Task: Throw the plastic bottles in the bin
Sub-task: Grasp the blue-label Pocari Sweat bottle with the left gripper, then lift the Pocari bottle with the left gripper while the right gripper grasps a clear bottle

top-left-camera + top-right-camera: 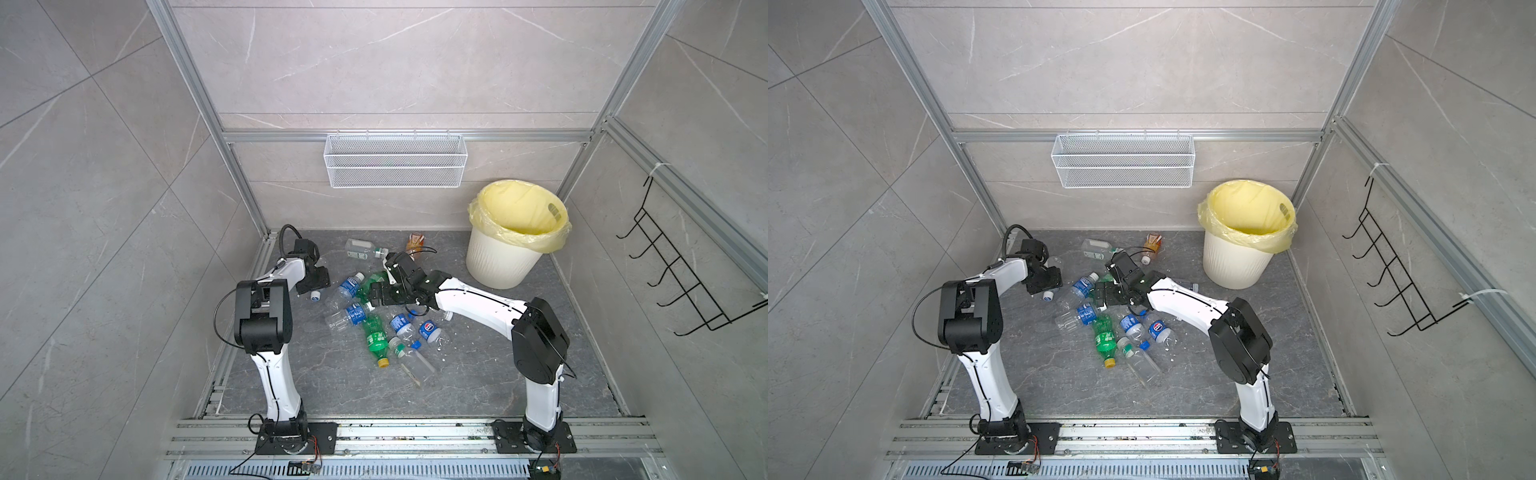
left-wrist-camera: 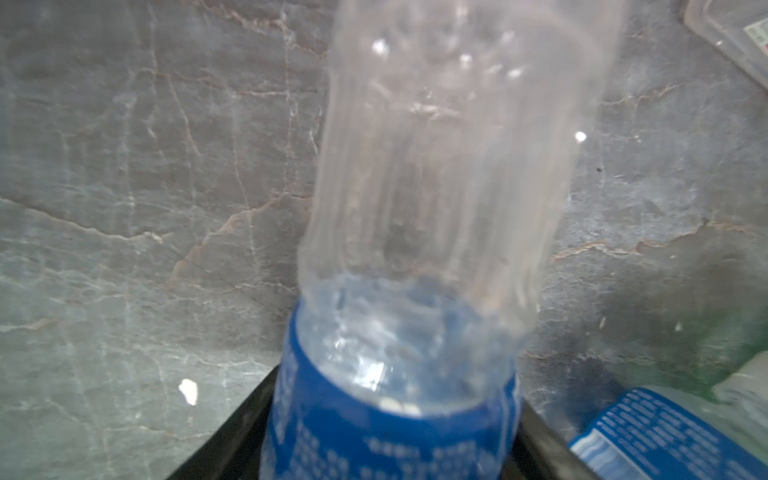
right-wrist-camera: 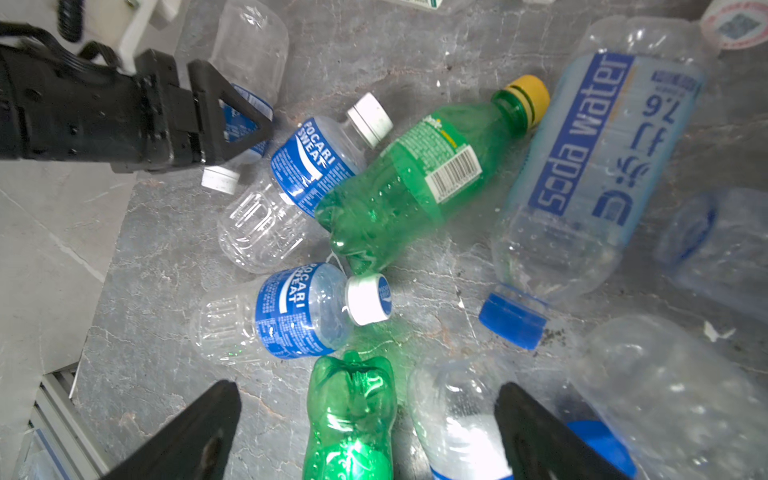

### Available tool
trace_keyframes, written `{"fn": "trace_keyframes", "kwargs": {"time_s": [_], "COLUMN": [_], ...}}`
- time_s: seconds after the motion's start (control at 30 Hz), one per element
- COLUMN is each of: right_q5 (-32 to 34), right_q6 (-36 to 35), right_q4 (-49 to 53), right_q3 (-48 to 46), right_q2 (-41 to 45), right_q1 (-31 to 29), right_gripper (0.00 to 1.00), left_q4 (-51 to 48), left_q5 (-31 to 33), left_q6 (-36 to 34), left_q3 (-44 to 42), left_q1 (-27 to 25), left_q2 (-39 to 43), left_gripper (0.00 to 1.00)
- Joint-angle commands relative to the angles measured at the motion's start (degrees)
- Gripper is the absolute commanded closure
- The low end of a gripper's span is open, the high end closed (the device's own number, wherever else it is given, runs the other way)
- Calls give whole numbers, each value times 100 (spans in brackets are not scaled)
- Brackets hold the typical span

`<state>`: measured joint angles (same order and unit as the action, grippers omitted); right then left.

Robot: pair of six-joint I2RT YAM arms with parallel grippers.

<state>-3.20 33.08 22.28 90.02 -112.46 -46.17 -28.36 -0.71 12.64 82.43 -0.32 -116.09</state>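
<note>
top view: left hand [image 1: 316,283] over clear bottle [image 1: 316,295]; bin [image 1: 496,262] far right, nearer right hand [image 1: 374,297] | left wrist: bottle lies lengthwise straight out between jaws, grip uncertain | right wrist: right hand apart above green bottle [image 3: 351,415]

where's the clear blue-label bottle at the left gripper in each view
Both top views: the clear plastic bottle with a blue label is mostly hidden by the left gripper, white cap showing.
Left wrist: bottle fills the middle.
Right wrist: bottle at that gripper's tip.
Landmark: the neighbouring white-capped blue-label bottle, in all views.
</note>
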Motion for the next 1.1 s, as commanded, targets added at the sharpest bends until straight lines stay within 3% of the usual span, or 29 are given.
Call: {"fn": "trace_keyframes", "kwargs": {"time_s": [0.0, 0.27, 0.53, 0.83, 1.07], "right_q5": [-71, -109, -97, -190, -462], "right_q6": [165, 156, 37, -66, 95], "right_q4": [-110, 120, 480, 567, 453], "right_q3": [-121, 132, 522, 528, 276], "right_q2": [199, 256, 670, 1313, 1658], "right_q1": [48, 167, 536, 1190, 1613], "right_gripper": [1, 0, 0, 0, 0], "left_q4": [-168, -224, 983, 1851, 1980], "left_q5": [-262, -661, -2242, -2900, -3167], "left_q6": [103, 297, 855, 1042, 880], "left_q3": [211, 313, -319, -825, -869], "left_q1": [27, -100, -371, -1339, -2201], "left_q2": [-57, 421, 1527, 2268, 2302], "left_gripper": [41, 46, 46, 46, 46]}}
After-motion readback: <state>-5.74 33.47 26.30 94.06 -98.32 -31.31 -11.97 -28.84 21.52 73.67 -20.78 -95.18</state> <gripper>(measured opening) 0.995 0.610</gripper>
